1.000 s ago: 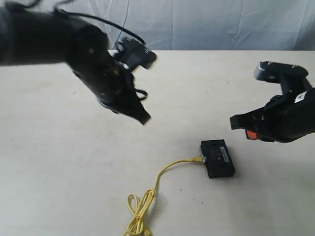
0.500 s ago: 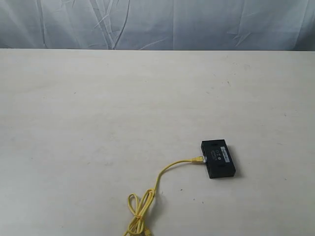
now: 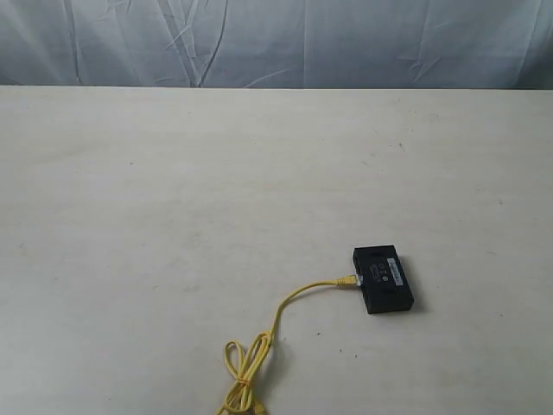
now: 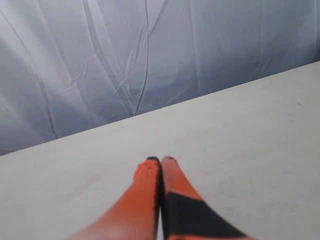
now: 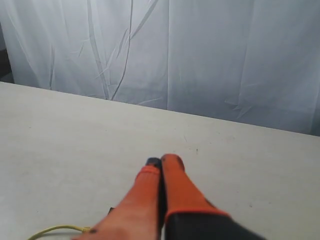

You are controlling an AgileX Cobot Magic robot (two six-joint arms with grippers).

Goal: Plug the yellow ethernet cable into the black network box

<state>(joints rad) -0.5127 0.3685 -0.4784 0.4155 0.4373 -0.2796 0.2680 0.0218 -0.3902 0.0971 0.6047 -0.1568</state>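
Note:
The black network box [image 3: 383,278] lies flat on the table at the lower right of the exterior view. The yellow ethernet cable [image 3: 285,304] has one plug [image 3: 347,280] seated at the box's left side; the rest curves down into a loose loop [image 3: 244,372] at the bottom edge. Neither arm shows in the exterior view. My left gripper [image 4: 160,159] is shut, empty, over bare table. My right gripper [image 5: 162,160] is shut with nothing in it; a bit of the yellow cable [image 5: 55,229] and a dark corner of the box [image 5: 110,210] peek beside its fingers.
The pale table [image 3: 173,216] stretches across the view, with a wrinkled grey-white curtain [image 3: 276,43] behind its far edge. The same curtain [image 4: 125,60] fills the upper part of both wrist views.
A second ago both arms hung over the table, left arm at upper left and right arm at right. They have since pulled out of the exterior view. Box and cable have not moved.

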